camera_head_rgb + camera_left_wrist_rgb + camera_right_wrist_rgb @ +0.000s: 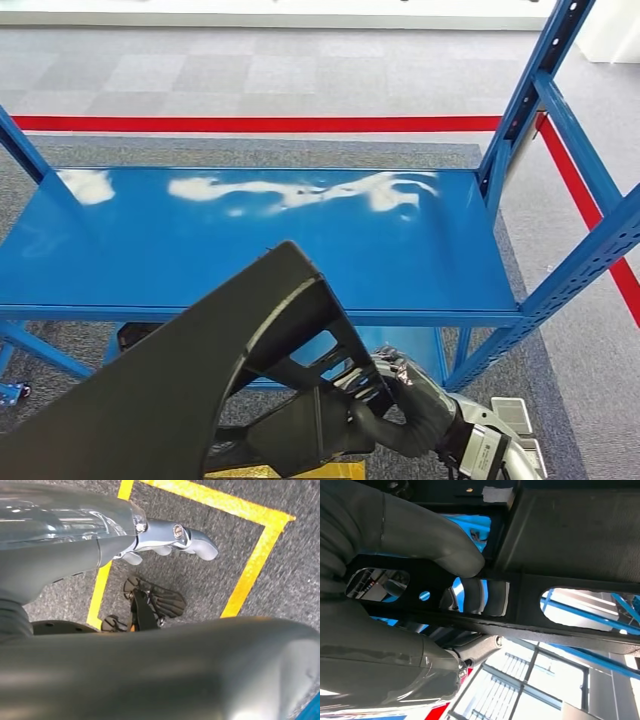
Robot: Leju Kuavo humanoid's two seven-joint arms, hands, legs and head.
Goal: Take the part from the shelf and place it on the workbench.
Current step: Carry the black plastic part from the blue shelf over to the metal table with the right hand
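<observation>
Part (189, 370), dark ribbed plastic, held off shelf (264, 240) front edge; shelf surface bare. R hand (407, 400) grips part's rib; L hand (166, 535) open, not gripping the part.

The right arm comes in from the lower right of the head view, its silver wrist low and its right hand (411, 405) reaching up and to the left. The fingers of this hand are curled around a bar of the part (226, 360), and the right wrist view shows the thick thumb (433, 540) pressed on one side of the bar while a darker finger passes through an opening. The left hand (170, 537) is seen in the left wrist view, its fingers stretched out straight, over the open floor
</observation>
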